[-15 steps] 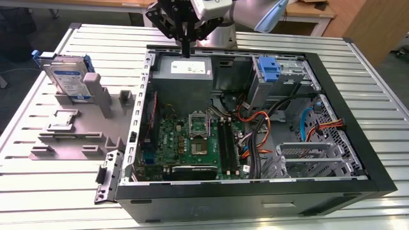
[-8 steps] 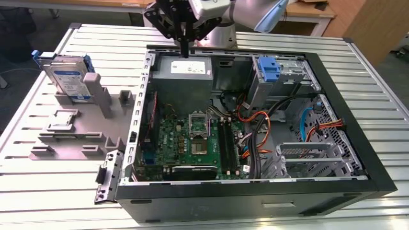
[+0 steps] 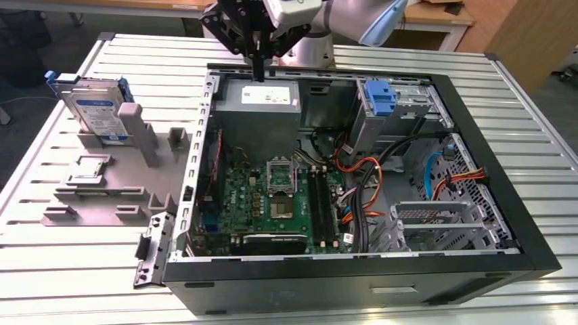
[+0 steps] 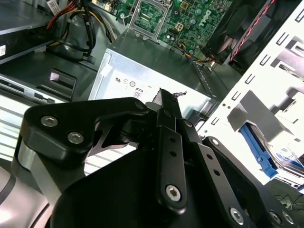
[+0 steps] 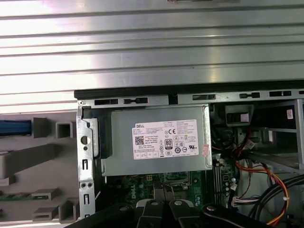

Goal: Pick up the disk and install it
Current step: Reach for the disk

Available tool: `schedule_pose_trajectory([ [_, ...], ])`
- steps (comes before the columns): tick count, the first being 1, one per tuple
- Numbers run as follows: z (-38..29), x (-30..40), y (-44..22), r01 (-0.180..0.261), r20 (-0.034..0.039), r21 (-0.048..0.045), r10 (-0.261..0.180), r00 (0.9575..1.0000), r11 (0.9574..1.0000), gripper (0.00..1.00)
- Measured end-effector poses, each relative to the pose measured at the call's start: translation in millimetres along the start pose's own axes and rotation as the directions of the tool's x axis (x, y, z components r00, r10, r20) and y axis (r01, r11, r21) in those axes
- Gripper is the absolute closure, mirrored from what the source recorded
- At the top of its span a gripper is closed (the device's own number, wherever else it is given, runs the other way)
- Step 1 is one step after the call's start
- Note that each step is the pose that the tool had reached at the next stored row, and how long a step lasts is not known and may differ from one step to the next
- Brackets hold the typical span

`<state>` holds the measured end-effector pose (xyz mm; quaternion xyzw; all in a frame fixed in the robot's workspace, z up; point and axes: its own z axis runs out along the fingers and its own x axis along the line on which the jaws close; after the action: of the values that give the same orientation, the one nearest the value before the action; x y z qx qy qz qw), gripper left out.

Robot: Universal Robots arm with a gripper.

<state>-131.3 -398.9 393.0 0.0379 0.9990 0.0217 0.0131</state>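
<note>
Pickup step hasn't really started, as far as I can tell. The claw (image 3: pixel 259 73) hangs over the back of the open PC case (image 3: pixel 361 271), right above the grey power supply (image 3: pixel 262 101) with the white sticker. Its fingers are pinched together with nothing between them.

The disk (image 3: pixel 95 108) is well apart from it, standing upright in the grey holder (image 3: pixel 108 176) on the exterior view's left, outside the case, blue rails round its edges. There's also an empty-looking blue caddy (image 3: pixel 381 101) inside the case near the back.

My read: grabbing it calls for the arm to get across to the holder, spread the fingers and come down on the top edge of the disk squarely.

The bench (image 3: pixel 72 271) is slatted, ribbed metal, pretty shiny. In the room behind there's wooden furniture (image 3: pixel 528 34) and a bit of dark floor.
</note>
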Motion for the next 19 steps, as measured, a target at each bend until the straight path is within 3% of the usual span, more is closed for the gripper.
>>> schedule_pose_trajectory([
  [6, 0.2, 2.7, 0.5, 0.0, -0.0001, 0.0001, 0.0, 1.0, 1.0, 0.9],
  [12, 0.5, 4.2, 5.5, 0.0, 0.0, 0.0, 0.0, 1.0, 1.0, 0.9],
  [19, 0.4, 16.2, 5.1, 0.0, 0.0, 0.0, 0.0, 1.0, 1.0, 0.9],
])
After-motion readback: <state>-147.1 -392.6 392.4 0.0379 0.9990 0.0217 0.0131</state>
